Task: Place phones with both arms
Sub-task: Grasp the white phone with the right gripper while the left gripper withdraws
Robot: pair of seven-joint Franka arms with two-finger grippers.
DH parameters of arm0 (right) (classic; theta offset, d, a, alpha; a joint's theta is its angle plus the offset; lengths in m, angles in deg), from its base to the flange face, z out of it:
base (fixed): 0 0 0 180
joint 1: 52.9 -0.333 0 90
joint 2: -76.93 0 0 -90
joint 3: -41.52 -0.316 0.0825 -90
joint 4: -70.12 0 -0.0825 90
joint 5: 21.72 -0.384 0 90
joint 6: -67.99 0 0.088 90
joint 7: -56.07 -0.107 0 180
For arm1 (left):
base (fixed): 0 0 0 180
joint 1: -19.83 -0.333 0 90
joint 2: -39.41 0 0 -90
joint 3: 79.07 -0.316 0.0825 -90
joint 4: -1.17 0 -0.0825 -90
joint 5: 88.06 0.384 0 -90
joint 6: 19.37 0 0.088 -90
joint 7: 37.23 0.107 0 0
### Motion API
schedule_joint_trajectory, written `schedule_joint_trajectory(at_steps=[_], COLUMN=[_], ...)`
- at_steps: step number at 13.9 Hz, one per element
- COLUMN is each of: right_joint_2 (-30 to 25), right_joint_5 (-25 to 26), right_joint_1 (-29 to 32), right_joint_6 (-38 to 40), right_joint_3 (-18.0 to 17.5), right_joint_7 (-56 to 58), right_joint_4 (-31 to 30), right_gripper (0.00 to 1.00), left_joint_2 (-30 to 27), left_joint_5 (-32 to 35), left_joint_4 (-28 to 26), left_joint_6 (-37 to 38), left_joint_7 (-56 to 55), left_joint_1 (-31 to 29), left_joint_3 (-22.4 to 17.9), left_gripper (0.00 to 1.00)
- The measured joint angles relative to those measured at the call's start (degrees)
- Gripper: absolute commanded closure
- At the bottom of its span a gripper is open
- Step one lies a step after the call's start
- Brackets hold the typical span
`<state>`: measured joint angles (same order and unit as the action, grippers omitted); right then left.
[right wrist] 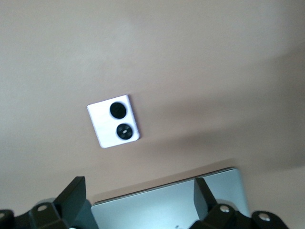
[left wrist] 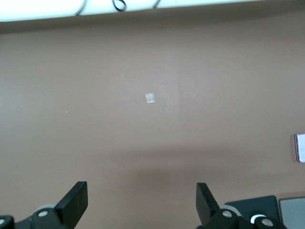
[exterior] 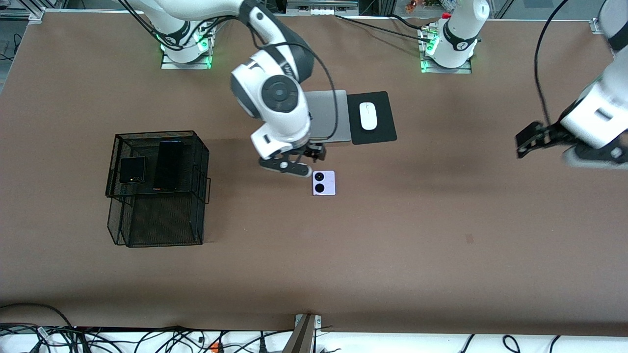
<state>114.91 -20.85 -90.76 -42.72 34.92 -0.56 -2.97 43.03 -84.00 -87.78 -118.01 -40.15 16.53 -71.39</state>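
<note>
Center frame on the counter (exterior: 441,235): lilac phone (exterior: 324,183) lying flat, thin, stiff, slick glass. Best pinched across its edges. Right gripper (exterior: 300,158) hovering alongside, fingers wide; left gripper (left wrist: 142,200) moving, fingers wide too.

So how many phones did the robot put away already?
Two: the folded black phone and the long black phone lie on the wire basket. The open right claw hangs near the lilac phone, which is left. The open left claw moves empty.
</note>
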Motion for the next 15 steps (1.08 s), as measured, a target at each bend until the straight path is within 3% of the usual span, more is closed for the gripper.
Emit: schedule_joint_trajectory(at_steps=[3, 5, 9, 12, 15], right_joint_2=[3.7, 6.0, 10.2, 12.4, 14.7], right_joint_5=[1.8, 3.7, 6.9, 7.9, 11.1], right_joint_1=[-2.5, -3.4, -4.3, -4.3, -4.3], right_joint_6=[-1.3, -3.4, -8.5, -12.1, -15.4], right_joint_3=[0.0, 0.0, -0.1, 0.0, 0.0], right_joint_7=[-3.6, -4.2, 1.0, 4.5, 4.9], right_joint_4=[2.8, 3.6, 3.9, 3.9, 4.0], right_gripper=[0.0, 0.0, 0.0, 0.0, 0.0], left_joint_2=[-9.1, -10.7, -9.8, -5.2, -2.8], left_joint_5=[-0.2, -0.2, -0.2, -0.2, -0.2], left_joint_4=[-12.2, -15.0, -14.1, -7.8, -4.9], left_joint_6=[-3.5, -3.5, -3.4, -0.4, 0.4], left_joint_7=[0.0, 1.1, 3.6, 3.7, 4.1], left_joint_1=[1.4, 3.1, 4.2, 4.2, 4.2], left_joint_3=[-2.7, -5.3, -7.0, -7.2, -7.1], left_gripper=[0.0, 0.0, 0.0, 0.0, 0.0])
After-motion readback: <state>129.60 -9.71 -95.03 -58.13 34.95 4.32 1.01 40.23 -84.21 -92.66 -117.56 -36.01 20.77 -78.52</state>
